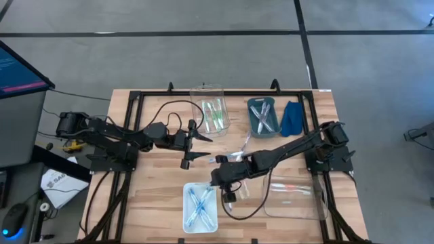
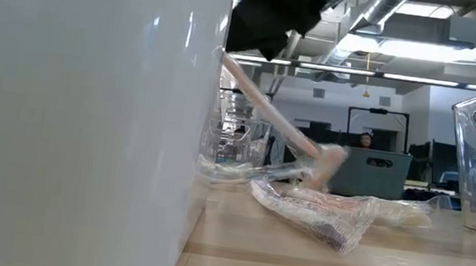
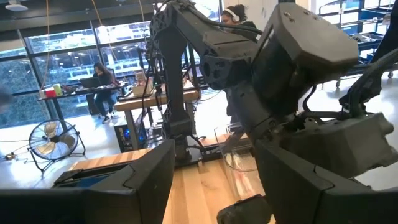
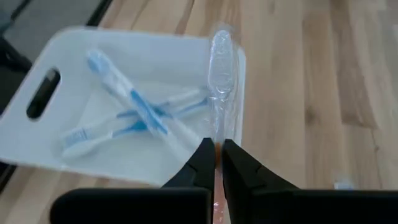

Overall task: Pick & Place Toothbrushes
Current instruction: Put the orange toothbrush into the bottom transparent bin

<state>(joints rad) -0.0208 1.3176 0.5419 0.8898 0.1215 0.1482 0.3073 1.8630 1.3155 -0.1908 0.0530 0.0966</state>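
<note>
Right arm dangling a wrapped toothbrush over the white tray

We're looking at the wooden table point(image 1: 159, 203) first: the left gripper point(image 1: 198, 148) is sitting left of centre with its fingers spread wide, holding nothing. The right gripper point(image 4: 218, 155) is hanging at the tray's edge, lower middle of the overhead shot, fingers pinching a wrapped toothbrush point(image 4: 220, 59). The white tray point(image 1: 201, 207) is carrying a few blue toothbrushes point(image 4: 134, 115). We're also seeing green ones point(image 1: 215, 112) in a clear bin up top, and a blue cloth point(image 1: 292, 117) at upper right.
</note>
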